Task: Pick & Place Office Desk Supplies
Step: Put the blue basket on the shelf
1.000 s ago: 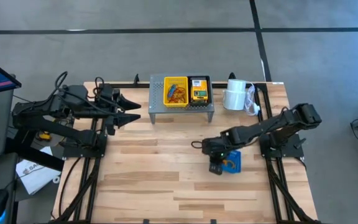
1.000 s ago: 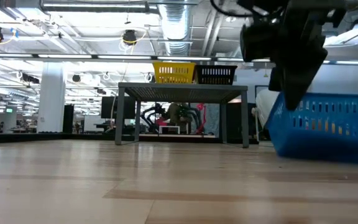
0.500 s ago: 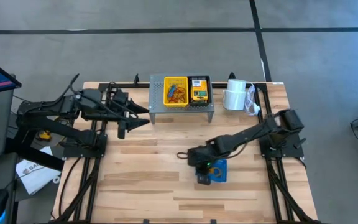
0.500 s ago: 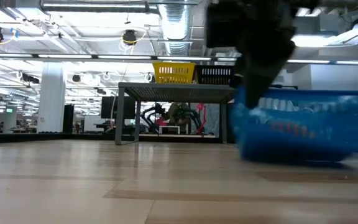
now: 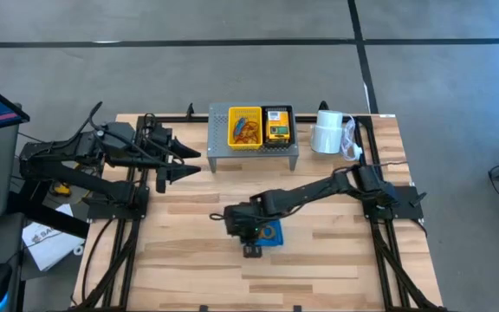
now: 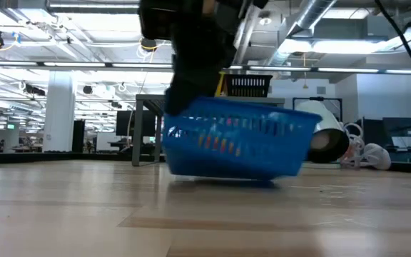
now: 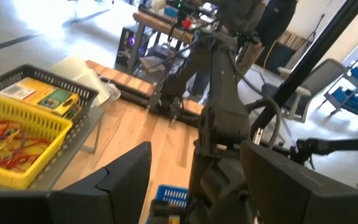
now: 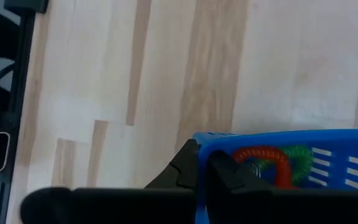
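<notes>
Now the wooden table (image 5: 189, 251) carries, near its centre, the blue basket (image 5: 268, 234) with coloured loops (image 8: 272, 158), its rim clenched by the right gripper (image 5: 251, 230), while at nine o'clock the left gripper (image 5: 173, 163) waits released.

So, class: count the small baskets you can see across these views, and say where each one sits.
3. The yellow basket and the black basket sit side by side on the grey shelf; the blue basket is mid-table, its rim gripped by the right hand.
</notes>
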You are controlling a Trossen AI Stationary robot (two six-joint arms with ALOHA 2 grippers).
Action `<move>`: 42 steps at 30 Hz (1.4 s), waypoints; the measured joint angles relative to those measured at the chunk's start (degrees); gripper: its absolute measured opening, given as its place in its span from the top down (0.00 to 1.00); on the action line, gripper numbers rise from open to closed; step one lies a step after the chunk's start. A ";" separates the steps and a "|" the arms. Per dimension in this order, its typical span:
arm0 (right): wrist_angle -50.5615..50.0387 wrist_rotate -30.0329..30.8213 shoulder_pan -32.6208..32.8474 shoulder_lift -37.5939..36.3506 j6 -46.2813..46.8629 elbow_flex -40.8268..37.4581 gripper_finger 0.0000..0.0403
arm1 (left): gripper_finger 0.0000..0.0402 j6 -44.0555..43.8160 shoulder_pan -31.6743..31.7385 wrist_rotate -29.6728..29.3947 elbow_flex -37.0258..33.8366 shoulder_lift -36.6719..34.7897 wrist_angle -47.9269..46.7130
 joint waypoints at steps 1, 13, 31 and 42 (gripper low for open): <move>-0.57 -0.05 -0.02 0.82 -0.36 1.26 1.00 | 0.40 0.00 0.00 0.00 -0.01 -0.25 -0.83; -2.23 -2.05 1.01 7.26 0.11 11.22 0.99 | 0.40 1.43 -0.02 -0.01 0.01 -3.16 -2.95; -2.39 -4.72 3.17 6.83 4.25 11.02 0.77 | 0.40 3.46 0.00 -0.03 -0.01 -3.06 -3.44; -4.14 -0.32 3.11 3.84 8.39 11.11 0.53 | 0.40 4.55 0.00 4.64 -0.01 -3.04 -3.91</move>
